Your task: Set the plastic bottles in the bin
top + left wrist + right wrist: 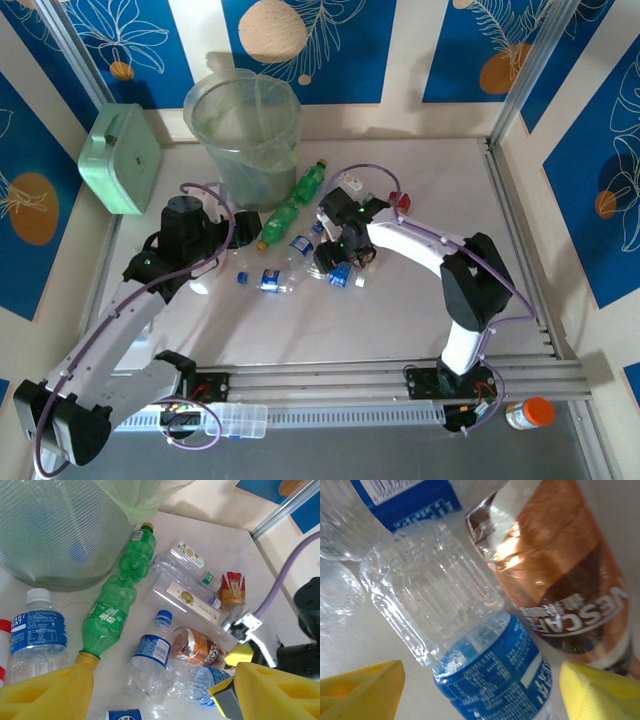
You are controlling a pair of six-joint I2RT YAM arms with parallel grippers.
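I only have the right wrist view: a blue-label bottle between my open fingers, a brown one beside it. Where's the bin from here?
Observer: The bin stands far back and to the left of your right gripper.
Operator: Anything lying in between?
Observer: Two green bottles lie end to end along that path, close to the bin's base.
Operator: And the left gripper?
Observer: The left gripper is open, with one finger next to a green bottle's yellow cap.
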